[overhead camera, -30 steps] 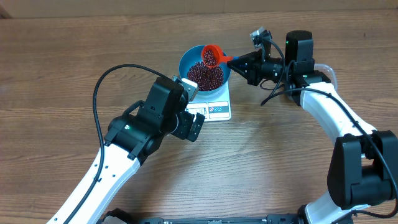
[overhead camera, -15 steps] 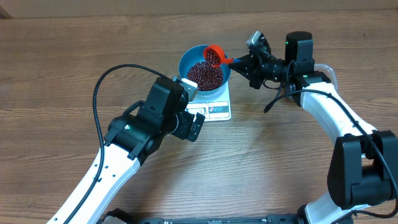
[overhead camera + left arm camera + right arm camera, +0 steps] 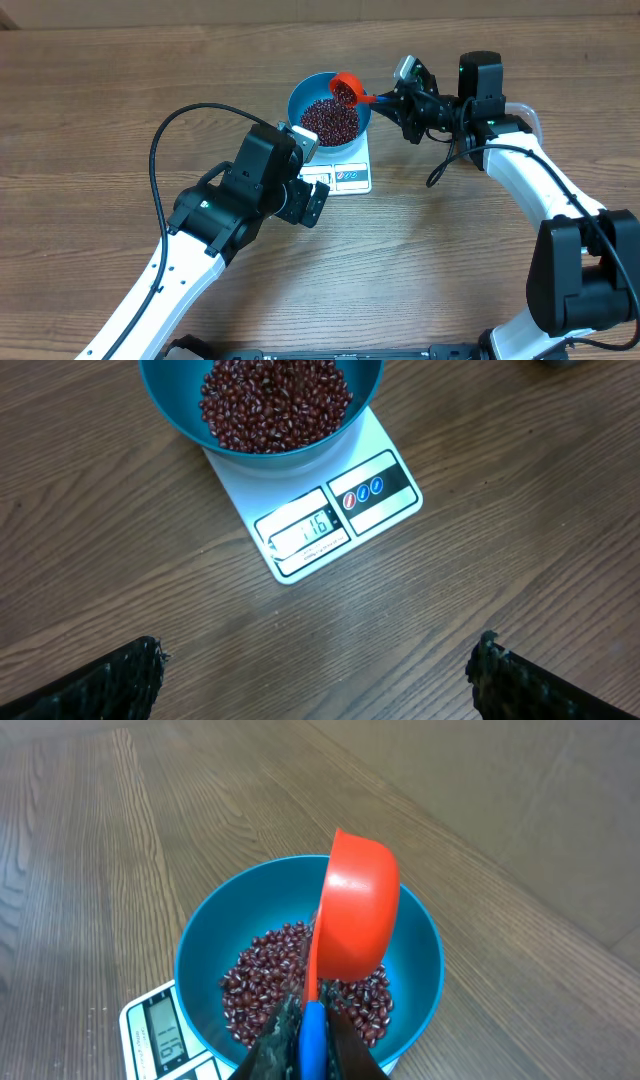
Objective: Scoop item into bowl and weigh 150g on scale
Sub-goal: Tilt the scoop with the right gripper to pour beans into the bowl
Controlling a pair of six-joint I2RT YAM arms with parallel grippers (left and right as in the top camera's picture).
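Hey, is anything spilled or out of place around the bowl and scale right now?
Nothing stands out. The beans all sit inside the scoop and the blue bowl, which rests on the scale; no strays show on the wooden table. The red scoop tips over the bowl, as pouring needs.

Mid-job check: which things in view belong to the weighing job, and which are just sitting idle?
In the job: beans, blue bowl, scale, orange scoop, right gripper shut on its handle.
Idle: left gripper, open and empty.
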